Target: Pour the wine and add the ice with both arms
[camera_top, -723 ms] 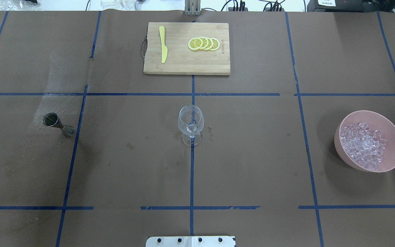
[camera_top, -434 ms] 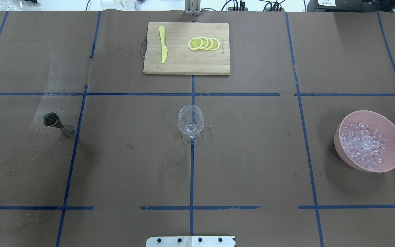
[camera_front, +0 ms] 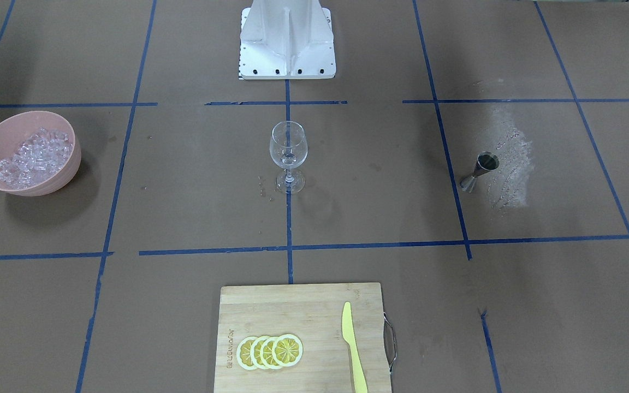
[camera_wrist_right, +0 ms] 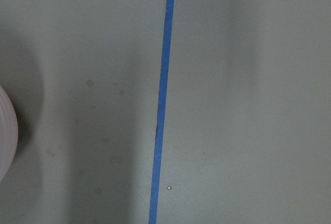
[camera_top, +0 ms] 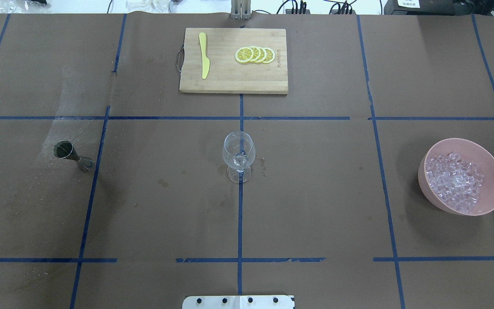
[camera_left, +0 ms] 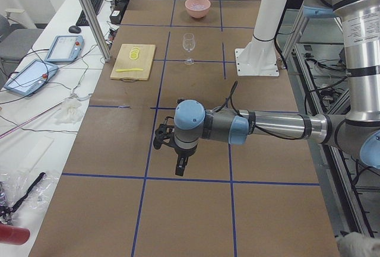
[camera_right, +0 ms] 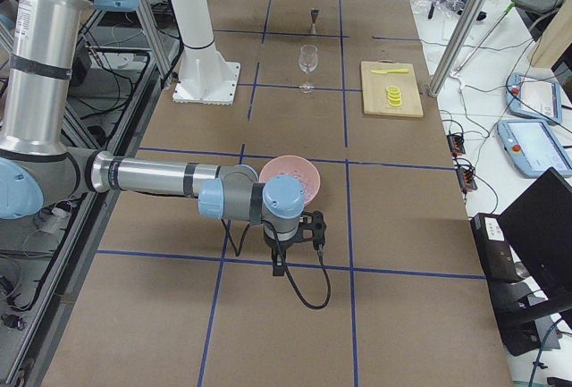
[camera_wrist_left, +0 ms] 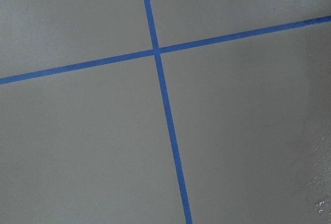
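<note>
A clear wine glass [camera_top: 239,156] stands upright at the table's middle, also in the front-facing view [camera_front: 288,155]. Something clear glints low in its bowl; I cannot tell if it is wine. A steel jigger [camera_top: 72,156] stands on the left. A pink bowl [camera_top: 483,148] on the right holds the ice [camera_top: 455,180]. My left gripper [camera_left: 160,141] shows only in the exterior left view, over bare table far from the jigger. My right gripper [camera_right: 315,226] shows only in the exterior right view, beside the bowl [camera_right: 290,177]. I cannot tell whether either is open or shut.
A wooden cutting board [camera_top: 233,81] with lemon slices [camera_top: 254,55] and a yellow knife [camera_top: 204,55] lies at the far side. A white powdery smear [camera_front: 508,164] lies by the jigger. The white base block [camera_front: 287,41] stands in front of the glass. The bowl's rim [camera_wrist_right: 6,131] edges the right wrist view.
</note>
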Robot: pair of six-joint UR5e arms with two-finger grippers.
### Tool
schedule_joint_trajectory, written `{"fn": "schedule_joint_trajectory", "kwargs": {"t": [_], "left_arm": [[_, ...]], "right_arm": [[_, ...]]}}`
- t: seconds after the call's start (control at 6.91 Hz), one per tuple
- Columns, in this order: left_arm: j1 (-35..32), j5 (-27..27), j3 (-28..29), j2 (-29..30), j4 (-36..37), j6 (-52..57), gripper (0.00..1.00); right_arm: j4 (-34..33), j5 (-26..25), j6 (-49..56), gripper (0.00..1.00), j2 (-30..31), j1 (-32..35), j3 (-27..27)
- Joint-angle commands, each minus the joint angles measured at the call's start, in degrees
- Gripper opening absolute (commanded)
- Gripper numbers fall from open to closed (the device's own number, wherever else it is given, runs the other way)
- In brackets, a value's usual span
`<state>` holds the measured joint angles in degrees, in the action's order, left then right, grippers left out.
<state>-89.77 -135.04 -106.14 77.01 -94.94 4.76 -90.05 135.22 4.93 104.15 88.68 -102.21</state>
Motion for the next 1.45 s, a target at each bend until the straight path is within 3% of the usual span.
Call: {"fn": "schedule_joint_trajectory", "kwargs": {"t": [0.0,0.29,0.58,0.72,0.87,1.16,1.3], "left_arm": [[0.64,-0.05,0.50,0.25,-3.91,0.16,1.00],[0.56,-0.66,1.89,3.22,-11.70,-0.53,1.00],[0.30,-0.40,2.26,4.03,-29.68,-0.71,1.00],[0.56,-0.58,4.43,5.68,-37.70,-4.80,1.00],[0.30,-0.58,2.89,5.78,-43.26,-14.07,1.00],[2.21,-0.40,4.36,4.73,-63.33,-21.60,1.00],[4.93,0.03,3.76,4.21,-65.70,-26.50,1.00]], "right_arm": [[0.05,0.13,-0.70,1.00,-1.83,-0.09,-2.37],[1.27,-0.23,-0.79,1.00,-4.91,0.00,-2.12],[2.85,-0.57,-3.16,1.00,-7.01,-0.09,-2.90],[2.95,-0.40,-3.95,1.00,-7.20,0.00,-3.69],[2.95,-0.31,-4.13,1.00,-7.20,-0.09,-5.53],[2.95,-0.57,-3.96,1.00,-6.33,-0.09,-5.55],[2.95,-0.49,-4.05,1.00,-6.41,0.00,-5.72]]}}
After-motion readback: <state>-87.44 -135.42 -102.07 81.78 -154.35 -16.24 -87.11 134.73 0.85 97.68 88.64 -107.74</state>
